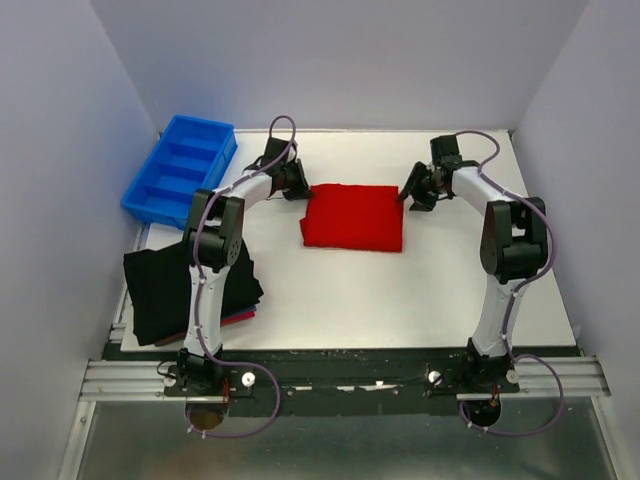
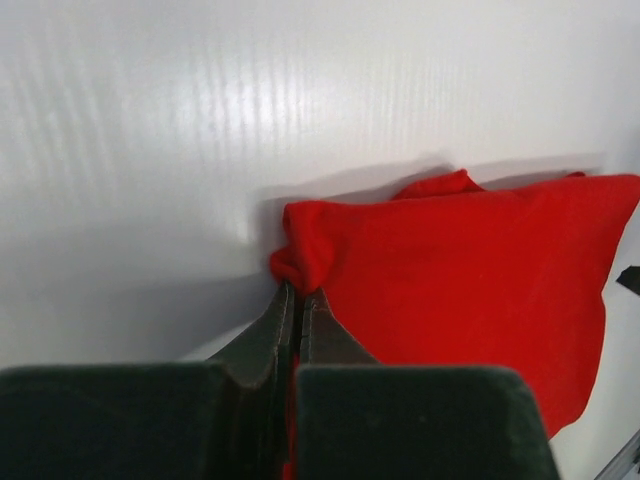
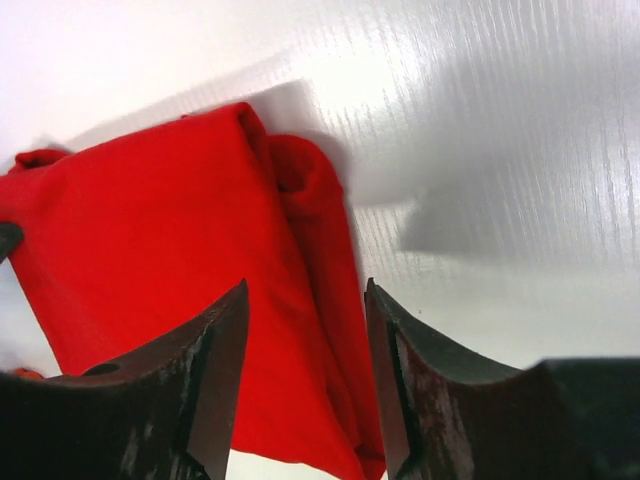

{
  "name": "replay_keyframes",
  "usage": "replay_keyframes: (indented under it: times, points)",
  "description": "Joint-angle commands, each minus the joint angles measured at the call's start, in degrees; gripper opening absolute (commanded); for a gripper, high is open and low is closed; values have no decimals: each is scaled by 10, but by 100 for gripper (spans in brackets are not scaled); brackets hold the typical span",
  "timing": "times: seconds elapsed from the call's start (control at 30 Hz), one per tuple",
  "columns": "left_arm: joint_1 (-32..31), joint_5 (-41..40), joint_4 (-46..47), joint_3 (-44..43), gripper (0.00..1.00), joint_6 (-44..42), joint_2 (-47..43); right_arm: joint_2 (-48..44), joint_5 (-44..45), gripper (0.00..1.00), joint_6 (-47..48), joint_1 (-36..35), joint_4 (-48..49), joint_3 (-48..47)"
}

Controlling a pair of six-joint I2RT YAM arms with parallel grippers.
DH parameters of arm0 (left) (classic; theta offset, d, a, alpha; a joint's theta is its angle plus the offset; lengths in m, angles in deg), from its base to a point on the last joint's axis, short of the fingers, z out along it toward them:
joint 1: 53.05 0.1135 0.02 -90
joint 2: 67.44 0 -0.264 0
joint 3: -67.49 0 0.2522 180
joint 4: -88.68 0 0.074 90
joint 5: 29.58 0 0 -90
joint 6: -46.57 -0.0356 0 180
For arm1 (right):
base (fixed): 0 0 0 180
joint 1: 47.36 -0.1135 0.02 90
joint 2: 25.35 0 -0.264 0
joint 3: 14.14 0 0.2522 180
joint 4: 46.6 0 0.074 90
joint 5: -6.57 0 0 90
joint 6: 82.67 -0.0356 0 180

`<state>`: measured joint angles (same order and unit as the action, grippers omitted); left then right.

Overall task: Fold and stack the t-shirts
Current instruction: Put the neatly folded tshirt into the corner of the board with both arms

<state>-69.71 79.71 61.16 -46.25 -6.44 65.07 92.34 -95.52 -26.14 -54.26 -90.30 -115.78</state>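
The left pincer (image 2: pixel 298 300) clamps the folded bright red cloth t-shirt (image 1: pixel 352 216) at its ten o'clock corner; the right pincer (image 3: pixel 305 305) gapes astride the two o'clock edge, seemingly to lift for another fold.

The red shirt (image 1: pixel 352 216) is soft matt cloth with a fine, slightly fuzzy surface, wrinkling into rounded folds at its edges. The black shirts (image 1: pixel 165 285) are matt cloth too, dull and without shine. The desk (image 1: pixel 400 290) is a smooth white sheet with faint parallel ribbing and a soft sheen where light falls. The bin (image 1: pixel 160 213) is bright blue moulded plastic, lightly glossy. The left gripper (image 2: pixel 298 296) looks dark, matt and smooth; the right gripper (image 3: pixel 305 300) is equally dark but scuffed and dusty on its inner faces. The rail (image 1: pixel 125 380) is bare brushed metal. The left arm (image 1: pixel 205 300) has a white glossy shell.
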Motion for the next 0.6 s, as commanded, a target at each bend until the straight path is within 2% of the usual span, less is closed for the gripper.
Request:
replay_keyframes:
  times: [0.0, 0.13, 0.57]
  points:
    - [21, -33, -28, 65, 0, -52, -44, -12, -7, 59, 9, -4, 58, 30]
    - [23, -29, -25, 69, 0, -58, -43, 17, -22, 58, 15, -6, 61, 20]
    - [23, -23, -39, 31, 0, -49, -16, 107, -40, 58, 32, -17, 15, -92]
